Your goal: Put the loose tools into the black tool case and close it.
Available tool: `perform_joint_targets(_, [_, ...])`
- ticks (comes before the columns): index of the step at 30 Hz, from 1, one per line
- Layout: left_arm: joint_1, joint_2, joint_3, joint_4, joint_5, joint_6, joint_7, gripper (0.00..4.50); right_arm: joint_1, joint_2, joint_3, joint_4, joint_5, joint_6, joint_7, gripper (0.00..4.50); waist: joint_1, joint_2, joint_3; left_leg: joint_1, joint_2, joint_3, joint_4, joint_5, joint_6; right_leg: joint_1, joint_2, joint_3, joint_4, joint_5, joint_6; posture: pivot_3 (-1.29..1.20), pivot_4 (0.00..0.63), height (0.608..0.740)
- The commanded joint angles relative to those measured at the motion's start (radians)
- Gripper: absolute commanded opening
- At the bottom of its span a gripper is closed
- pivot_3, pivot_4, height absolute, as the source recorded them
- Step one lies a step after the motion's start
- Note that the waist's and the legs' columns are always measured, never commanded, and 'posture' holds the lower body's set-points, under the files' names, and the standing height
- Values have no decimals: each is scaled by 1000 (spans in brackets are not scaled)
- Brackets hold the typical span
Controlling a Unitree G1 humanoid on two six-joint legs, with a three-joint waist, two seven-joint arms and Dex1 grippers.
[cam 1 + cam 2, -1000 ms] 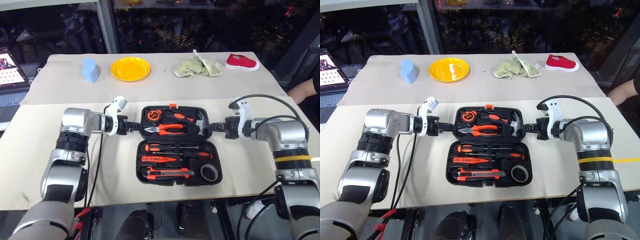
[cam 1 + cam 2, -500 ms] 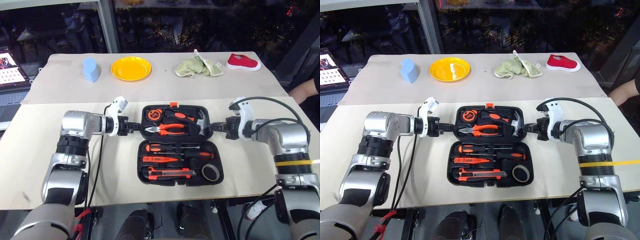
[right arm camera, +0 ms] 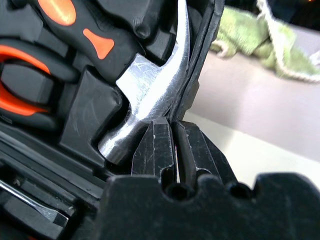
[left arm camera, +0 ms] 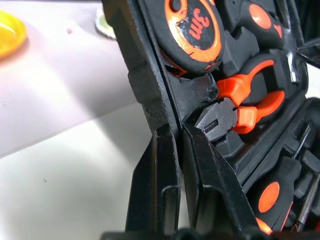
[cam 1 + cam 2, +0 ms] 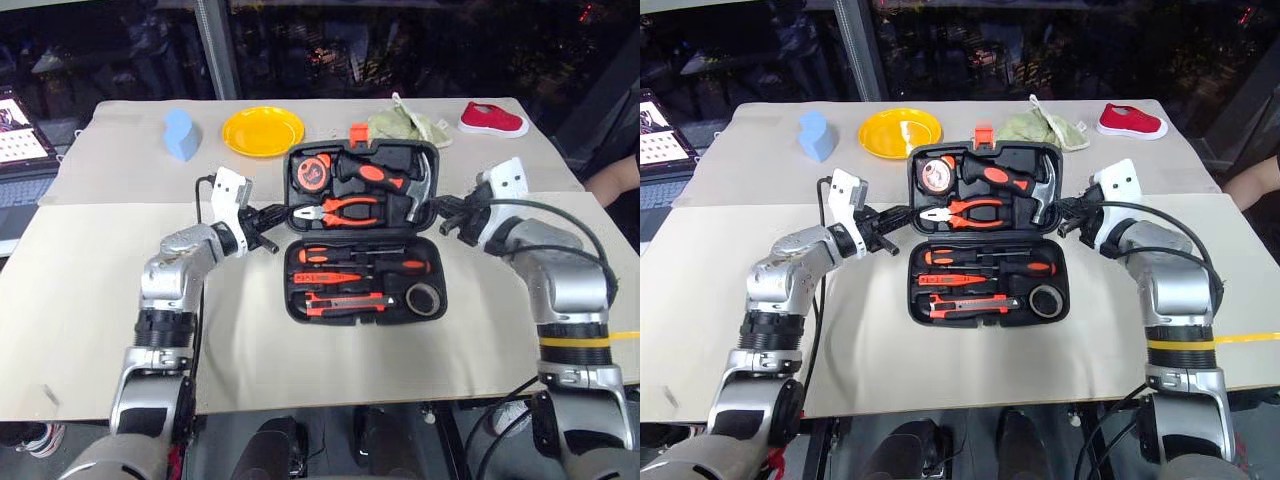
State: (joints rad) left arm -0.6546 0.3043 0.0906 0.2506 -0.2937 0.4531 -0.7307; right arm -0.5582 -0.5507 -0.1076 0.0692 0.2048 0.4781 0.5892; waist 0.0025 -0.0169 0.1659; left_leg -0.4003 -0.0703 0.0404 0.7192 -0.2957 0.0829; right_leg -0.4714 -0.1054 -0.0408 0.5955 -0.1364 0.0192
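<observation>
The black tool case (image 5: 362, 235) sits mid-tabletop (image 5: 80, 300), its lid tilted up at 12 o'clock. The left hand (image 5: 268, 226) pinches the lid's 9 o'clock edge and the right hand (image 5: 440, 213) the 3 o'clock edge, both narrowed onto the rim.

The left gripper (image 4: 175, 150) pinches the raised case lid's (image 4: 145, 85) edge. Inside sit a tape measure (image 4: 192, 30) and pliers (image 4: 235, 107); a yellow plate (image 4: 10, 35) lies beyond.

raised lid (image 5: 362, 180) blocks cloth (image 5: 408, 126), front tbl free
</observation>
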Motion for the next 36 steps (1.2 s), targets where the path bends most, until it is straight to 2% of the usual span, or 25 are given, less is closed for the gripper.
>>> perform_joint_targets(1, [47,-32,-39,-53,38,-148,30,0,116,38,30,-118,-66,-230,-44,31,1,0,0,0,0,0,-2,1,0,0,0,0,-1,0,0,0,150,740])
perform_joint_targets(6, [120,-46,-34,-32,78,-247,95,0,269,48,57,-157,-188,-489,-112,31,-4,0,0,3,0,1,-6,2,-1,1,1,0,-1,0,0,0,150,740])
perform_joint_targets(10, [168,-42,-37,-25,105,-316,125,0,347,28,75,-144,-288,-659,-165,31,-7,0,0,19,0,1,-8,0,-7,16,1,1,-3,-2,1,0,150,740])
perform_joint_targets(16, [218,-24,-40,-23,133,-395,137,0,429,-19,92,-94,-411,-868,-228,31,-15,0,0,31,2,3,-8,-1,-9,26,-1,6,-1,-4,1,0,150,740])
perform_joint_targets(20, [242,-16,-35,-32,134,-398,147,0,478,-39,112,-75,-462,-963,-257,31,-17,0,0,38,4,2,-8,-2,-4,33,0,6,-1,-8,5,0,150,740])
perform_joint_targets(27, [305,12,-39,-93,119,-361,125,0,568,-64,141,-121,-439,-1018,-212,31,-18,-1,-2,39,8,3,-8,-2,0,33,0,7,-1,-5,-1,0,150,740])
perform_joint_targets(29, [336,24,-36,-130,104,-325,117,744,622,-76,142,-177,-396,-1009,-183,0,-18,-1,-2,40,11,3,-8,-2,0,34,1,7,-1,-6,-3,0,150,740])
perform_joint_targets(30, [355,34,-33,-151,95,-306,110,955,663,-93,143,-221,-374,-1010,-159,0,-18,-1,-2,40,11,3,-8,-3,1,34,1,7,-1,-7,-3,0,150,740])
perform_joint_targets(31, [374,47,-30,-172,89,-292,104,1290,703,-112,141,-265,-350,-1005,-134,779,-18,-1,-2,40,12,3,-8,-5,4,34,2,7,-1,-8,-4,0,150,740])
perform_joint_targets(32, [388,60,-26,-188,84,-285,99,1702,736,-131,132,-307,-321,-990,-108,969,-17,-1,-2,40,13,3,-8,-7,6,33,3,7,-1,-8,-4,0,150,740])
perform_joint_targets(33, [401,76,-19,-207,78,-273,97,2069,770,-151,117,-351,-279,-964,-81,1342,-16,-3,-2,40,15,3,-8,-7,5,33,4,7,-1,-9,-6,0,150,740])
perform_joint_targets(35, [418,124,19,-248,37,-210,78,2746,847,-203,60,-450,-105,-814,-7,1973,-15,-2,-2,40,16,2,-8,-8,4,33,5,7,-1,-9,-6,0,150,740])
perform_joint_targets(36, [423,170,45,-270,-12,-139,38,3142,884,-245,4,-511,30,-688,31,2359,-15,-2,-2,40,16,3,-8,-8,4,33,4,7,-1,-10,-5,0,150,740])
